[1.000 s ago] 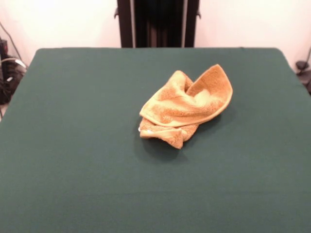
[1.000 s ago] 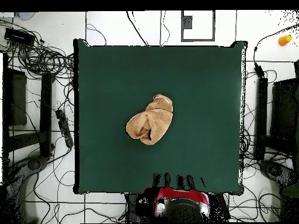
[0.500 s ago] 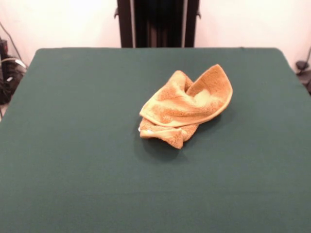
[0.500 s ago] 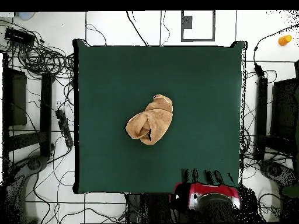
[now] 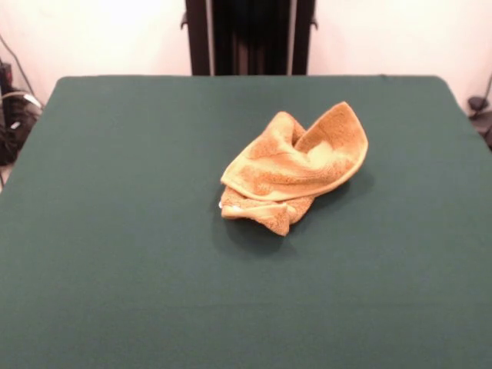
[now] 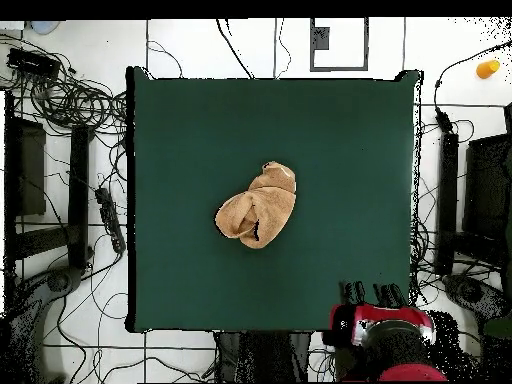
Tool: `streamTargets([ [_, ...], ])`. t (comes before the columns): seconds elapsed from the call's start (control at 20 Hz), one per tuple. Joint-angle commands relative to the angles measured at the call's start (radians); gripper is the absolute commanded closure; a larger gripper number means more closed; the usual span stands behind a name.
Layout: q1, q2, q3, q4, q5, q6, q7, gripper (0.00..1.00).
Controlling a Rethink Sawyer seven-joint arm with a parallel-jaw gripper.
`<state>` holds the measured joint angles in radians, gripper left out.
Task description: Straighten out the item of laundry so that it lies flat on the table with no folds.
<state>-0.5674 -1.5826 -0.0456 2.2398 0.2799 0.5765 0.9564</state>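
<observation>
**Crumpled towel at table centre, arm moving along the edge**

The item of laundry (image 5: 290, 171) lies bunched near the middle of the table (image 5: 115, 231), slightly toward the far half in the front view. It is folded over itself: one curved hem wraps across the top, a flap stands up at the rear, and a thick wad is tucked underneath at the front. No part lies flat yet, so the task appears unstarted.

Likely faults:
- A pinch on the upper hem may take several layers together, since they overlap closely; the bundle would then lift as one lump instead of opening.
- A drag across the matte cloth top may roll the terry rather than spread it.
- A grasp on the tucked wad may tighten the fold.

The arm (image 6: 385, 335) shows only in the overhead view, at the table's base-side edge, well apart from the towel. Its gripper is open.

The table is otherwise bare dark green. Around it the tiled floor (image 6: 200, 45) carries many cables (image 6: 70, 100) and dark equipment, with a small orange object (image 6: 487, 68) in one corner
</observation>
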Motion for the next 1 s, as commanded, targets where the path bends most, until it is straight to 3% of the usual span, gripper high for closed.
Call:
streamTargets([
  [0.05, -0.07, 0.098, -0.002, 0.469, 0.118, -0.187, -0.403, 0.0],
  [0.2, -0.118, 0.117, 0.044, 0.516, 0.18, -0.24, -0.475, 0.0],
  [0.4, -0.141, 0.118, 0.103, 0.584, 0.343, -0.297, -0.591, 0.0],
  [0.55, -0.119, 0.105, 0.102, 0.616, 0.47, -0.314, -0.678, 0.0],
  [0.7, -0.098, 0.107, 0.091, 0.637, 0.544, -0.318, -0.732, 0.0],
  [1.0, 0.006, 0.098, 0.03, 0.681, 0.757, -0.301, -0.877, 0.0],
])
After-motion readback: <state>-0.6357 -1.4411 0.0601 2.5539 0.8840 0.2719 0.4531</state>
